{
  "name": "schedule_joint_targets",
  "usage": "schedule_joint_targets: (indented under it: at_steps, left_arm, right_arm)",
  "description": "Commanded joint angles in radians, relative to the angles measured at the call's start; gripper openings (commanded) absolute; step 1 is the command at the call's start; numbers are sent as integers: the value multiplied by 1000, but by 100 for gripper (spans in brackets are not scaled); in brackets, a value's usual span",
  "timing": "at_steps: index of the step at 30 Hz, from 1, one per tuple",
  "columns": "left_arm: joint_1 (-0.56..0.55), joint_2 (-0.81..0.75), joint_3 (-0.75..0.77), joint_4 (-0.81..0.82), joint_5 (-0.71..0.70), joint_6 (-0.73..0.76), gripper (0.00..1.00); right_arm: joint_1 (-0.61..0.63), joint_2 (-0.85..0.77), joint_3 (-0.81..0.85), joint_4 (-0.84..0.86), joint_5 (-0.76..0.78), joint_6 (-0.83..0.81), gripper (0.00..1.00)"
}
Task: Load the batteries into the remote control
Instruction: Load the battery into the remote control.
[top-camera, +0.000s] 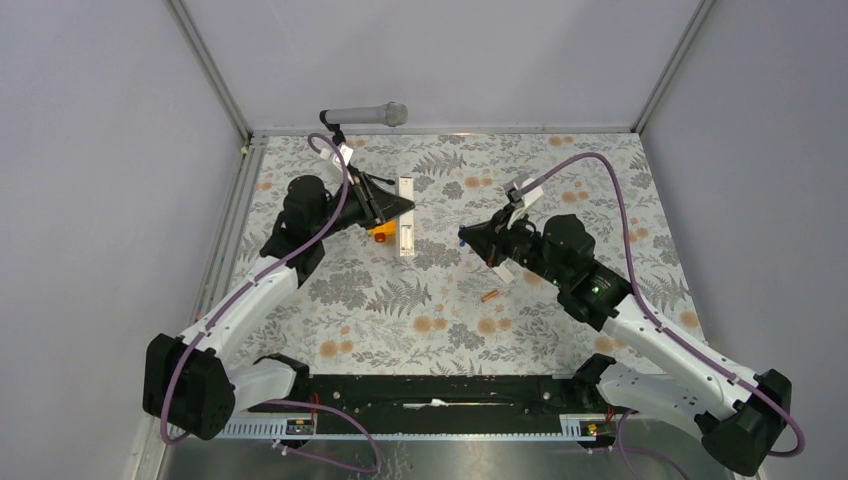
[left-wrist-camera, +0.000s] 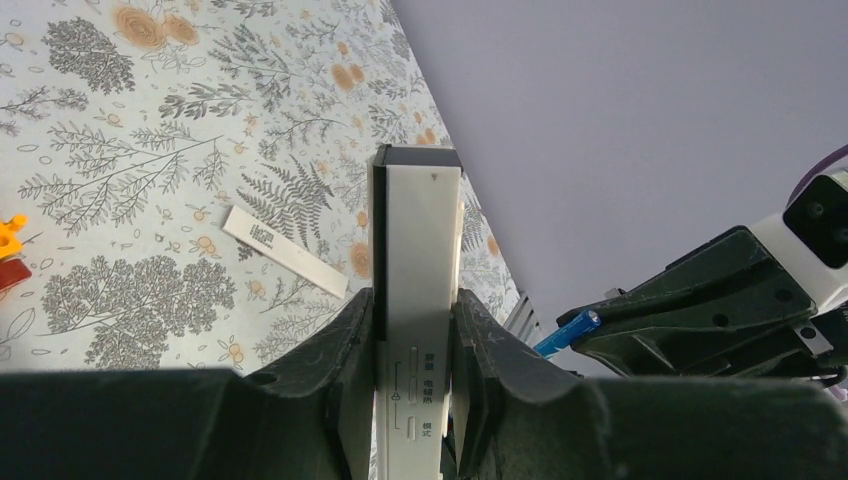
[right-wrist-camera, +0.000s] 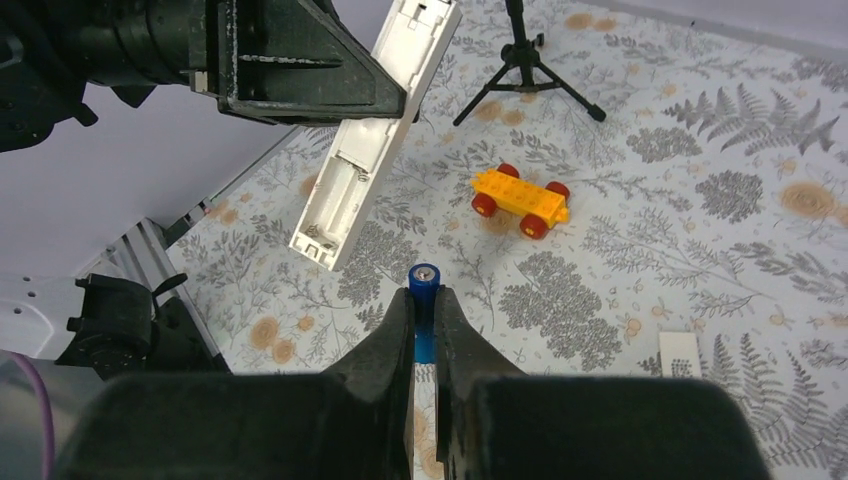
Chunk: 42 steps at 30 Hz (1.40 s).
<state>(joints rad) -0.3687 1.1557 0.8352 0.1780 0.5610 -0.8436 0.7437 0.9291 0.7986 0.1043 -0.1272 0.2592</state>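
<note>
My left gripper (top-camera: 396, 207) (left-wrist-camera: 412, 300) is shut on the white remote control (top-camera: 405, 216) (left-wrist-camera: 420, 230) and holds it above the table. In the right wrist view the remote (right-wrist-camera: 370, 140) shows its open, empty battery bay. My right gripper (top-camera: 467, 238) (right-wrist-camera: 424, 295) is shut on the blue battery (right-wrist-camera: 424, 280), which points at the remote from a short gap away. That battery also shows in the left wrist view (left-wrist-camera: 565, 332). The orange battery (top-camera: 490, 296) lies on the table in front of the right gripper. The flat white back cover (left-wrist-camera: 285, 252) (right-wrist-camera: 680, 355) lies on the table.
An orange toy car with red wheels (top-camera: 380, 232) (right-wrist-camera: 520, 198) sits under the left gripper. A grey microphone (top-camera: 365, 115) on a black tripod (right-wrist-camera: 525, 60) stands at the back edge. Walls enclose the patterned table (top-camera: 400, 310) on three sides.
</note>
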Motion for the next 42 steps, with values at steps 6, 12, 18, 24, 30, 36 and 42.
schedule_joint_targets:
  at_steps: [6, 12, 18, 24, 30, 36, 42]
  left_arm:
    - [-11, 29, 72, 127, 32, -25, 0]
    - [-19, 23, 2, 395, 105, -72, 0]
    - [-19, 26, -82, 708, 100, -180, 0]
    - [-25, 39, -59, 668, 33, -270, 0]
    - [-37, 36, -40, 561, -21, -341, 0]
    - [-39, 57, -62, 639, -37, -466, 0]
    - [-45, 68, -59, 670, -33, -524, 0]
  right_arm:
    - [5, -39, -22, 125, 7, -156, 7]
    - [6, 40, 113, 1, -4, 71, 5]
    - [6, 86, 182, 59, -80, 336, 4]
    - [39, 151, 255, 27, -85, 396, 3]
    - [107, 225, 382, -81, 34, 370, 3]
    - [150, 279, 475, -186, 154, 326, 3]
    - [167, 314, 521, -243, 216, 270, 4]
